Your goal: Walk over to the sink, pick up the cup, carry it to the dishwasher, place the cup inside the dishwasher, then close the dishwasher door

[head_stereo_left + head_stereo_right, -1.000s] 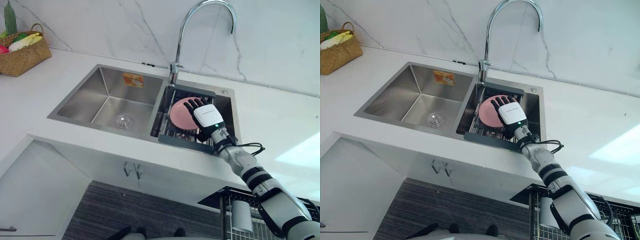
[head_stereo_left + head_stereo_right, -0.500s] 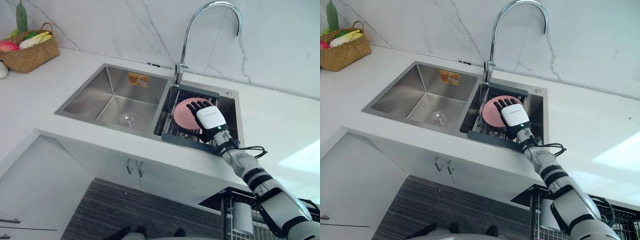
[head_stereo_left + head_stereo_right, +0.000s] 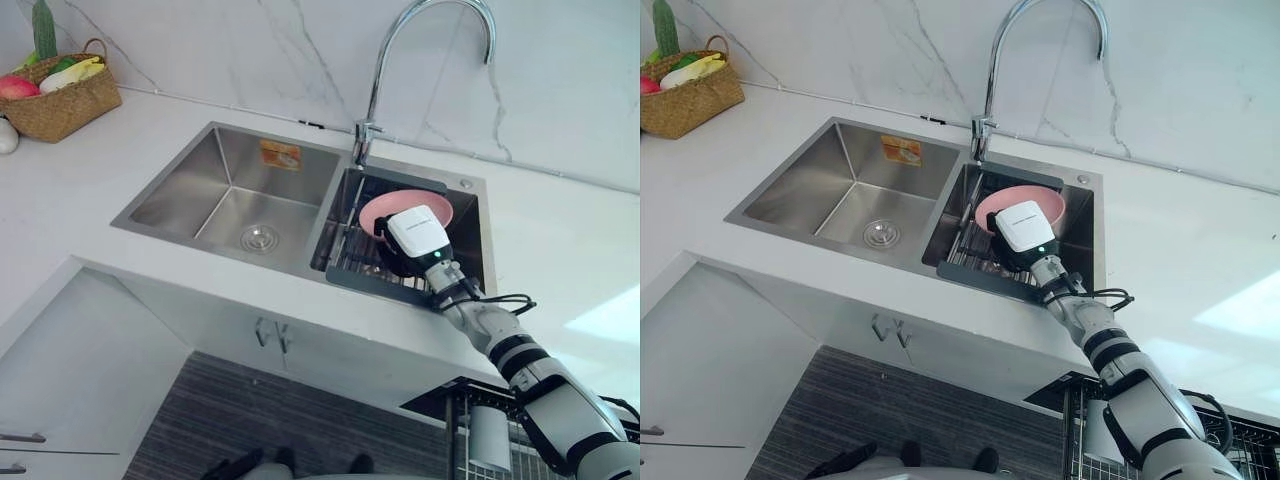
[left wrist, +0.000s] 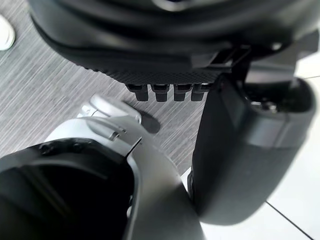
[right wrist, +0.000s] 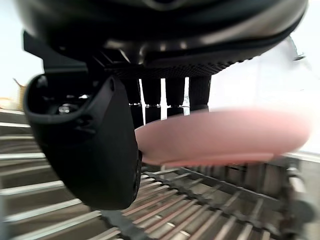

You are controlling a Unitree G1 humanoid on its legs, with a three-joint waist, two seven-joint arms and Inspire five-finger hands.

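Brushed steel sink (image 3: 180,195); glossy chrome tap (image 3: 365,133); woven wicker basket (image 3: 65,105); matt pink bowl (image 3: 400,200).

White counter (image 3: 70,205) along a marbled wall. Steel double sink (image 3: 190,185) set into it: left basin bare metal with a round drain (image 3: 259,238) and a sticker (image 3: 280,155) on its back wall; right basin holds a dark wire rack (image 3: 350,255). Tap (image 3: 363,135) stands behind the divider. Far left corner: wicker basket (image 3: 65,105) of vegetables, small white thing (image 3: 5,136) just beside it.
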